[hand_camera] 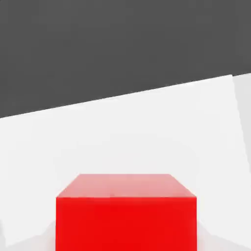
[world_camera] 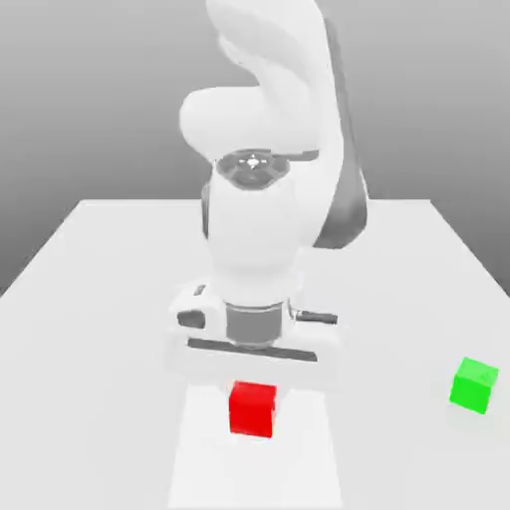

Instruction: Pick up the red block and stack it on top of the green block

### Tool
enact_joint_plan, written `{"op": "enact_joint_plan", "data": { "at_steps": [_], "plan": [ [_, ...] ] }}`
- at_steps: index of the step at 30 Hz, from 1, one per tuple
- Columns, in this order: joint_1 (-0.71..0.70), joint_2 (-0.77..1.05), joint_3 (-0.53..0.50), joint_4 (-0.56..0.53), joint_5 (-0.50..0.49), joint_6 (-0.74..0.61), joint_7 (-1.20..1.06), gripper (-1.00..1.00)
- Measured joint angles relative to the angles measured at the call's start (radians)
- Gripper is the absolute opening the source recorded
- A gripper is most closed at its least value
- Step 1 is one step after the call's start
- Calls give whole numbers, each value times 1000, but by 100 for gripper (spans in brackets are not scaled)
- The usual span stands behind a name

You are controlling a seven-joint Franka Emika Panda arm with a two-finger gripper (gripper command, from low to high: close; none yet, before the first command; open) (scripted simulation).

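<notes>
Red block (world_camera: 253,409): located directly beneath the hand, at the middle of the exterior view's lower part, between the 2 fingers of the tool (world_camera: 253,402). The tool is closed to the block's width, with 1 finger against each of 2 opposite faces, and has hold of the red block only. Whether the block's underside touches the worktop (world_camera: 90,428) cannot be told. Green block (world_camera: 473,386): on the worktop, well apart from the red block, toward the exterior view's right, with nothing on top. Arm (world_camera: 253,224): extends above the tool. Step in hand, as judged: the grasp, at the point of passing into the lift; stacking is not yet done. The next move calls for a straight rise with the grip kept firm, high enough to clear the green block, then a carry across to it. Count: 1 red block, 1 green block, 1 arm, 1 tool, 1 worktop.
</notes>
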Motion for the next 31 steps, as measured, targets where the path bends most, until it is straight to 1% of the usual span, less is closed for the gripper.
{"op": "enact_joint_plan", "data": {
  "at_steps": [11,19,23,28,29,31],
  "plan": [
    [272,-30,134,29,-1,-58,401,-100],
    [470,-52,219,49,-19,-99,706,-100],
    [479,7,210,58,-63,-46,773,-100],
    [507,123,168,63,-147,56,836,-100],
    [512,138,161,63,-158,69,844,100],
    [512,138,161,63,-158,69,844,100]
  ]
}}
